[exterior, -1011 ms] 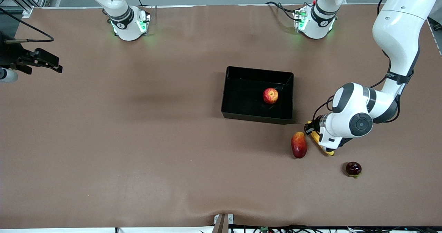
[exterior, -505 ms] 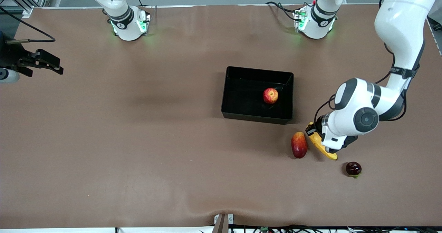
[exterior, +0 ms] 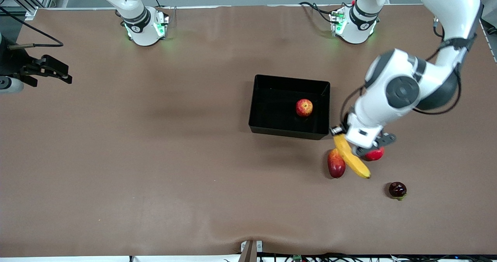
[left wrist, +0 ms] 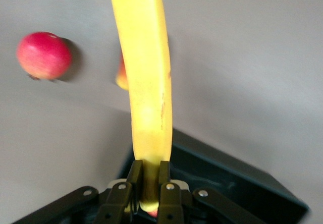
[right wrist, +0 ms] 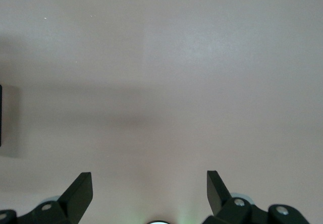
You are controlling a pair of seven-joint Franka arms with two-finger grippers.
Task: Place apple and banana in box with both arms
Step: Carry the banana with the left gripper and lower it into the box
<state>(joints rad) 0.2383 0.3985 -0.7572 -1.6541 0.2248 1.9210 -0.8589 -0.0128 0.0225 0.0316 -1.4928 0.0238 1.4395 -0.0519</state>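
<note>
Banana: slim, nearly straight yellow banana (exterior: 351, 157) is the item in hand; small round red-and-yellow apple (exterior: 304, 107) already lies in the shallow glossy black plastic box (exterior: 271, 130).
Step (judged): second fruit gripped and clear of the brown counter (exterior: 155, 157); carry to the box not yet made.
Front view, left arm: left end effector (exterior: 341, 136) clamped on one end of the banana, over the counter just off the box corner at the left arm's end; free end hangs over an elongated red-and-yellow mango-like fruit (exterior: 336, 163). Forearm bent down steeply, wrist turned toward the box.
Front view, right arm: right end effector (exterior: 46, 70) waits at the counter's edge, well apart from the box.
Left wrist view: left end effector fingers (left wrist: 133, 171) together on the banana (left wrist: 146, 82); box wall (left wrist: 242, 178) below; smooth pinkish-red round fruit (left wrist: 44, 55) on the counter.
Right wrist view: right end effector (right wrist: 150, 193) fingers apart, nothing between.
Next move (judged): swing over the box interior, keep the hanging end clear of the rim, lower beside the apple, release.
</note>
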